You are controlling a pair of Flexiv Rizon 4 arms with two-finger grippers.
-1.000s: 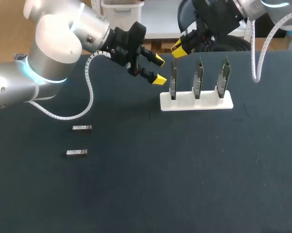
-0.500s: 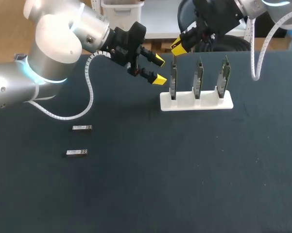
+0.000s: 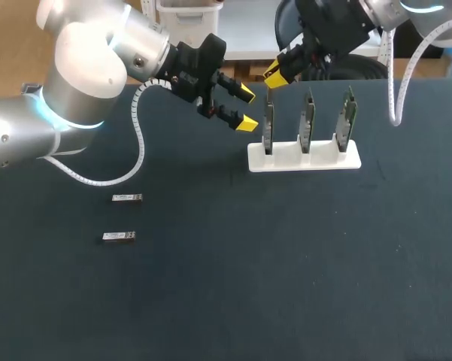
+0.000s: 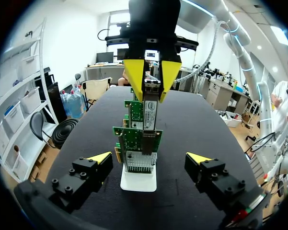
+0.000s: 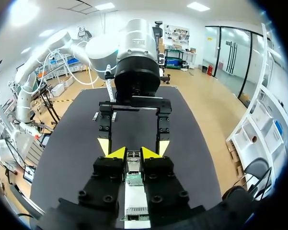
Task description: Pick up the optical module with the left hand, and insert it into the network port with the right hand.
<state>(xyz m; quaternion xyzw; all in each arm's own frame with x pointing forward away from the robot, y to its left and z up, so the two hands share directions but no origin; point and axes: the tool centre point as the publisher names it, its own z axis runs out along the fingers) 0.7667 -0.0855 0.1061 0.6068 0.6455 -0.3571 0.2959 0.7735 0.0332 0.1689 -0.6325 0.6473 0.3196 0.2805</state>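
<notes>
The right gripper (image 3: pixel 274 74) is pinching an optical module (image 4: pixel 150 101) above the leftmost board (image 3: pixel 268 124) in the white stand (image 3: pixel 304 157). The left gripper (image 3: pixel 245 107) is hanging open, empty. 2 other modules (image 3: pixel 126 198) are lying on the dark table (image 3: pixel 248 271).

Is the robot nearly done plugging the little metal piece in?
Nearly. Pickup looks done: the right gripper is shut on the optical module over the circuit boards. Left: pushing it fully in. Two spare modules lie on the table.
</notes>
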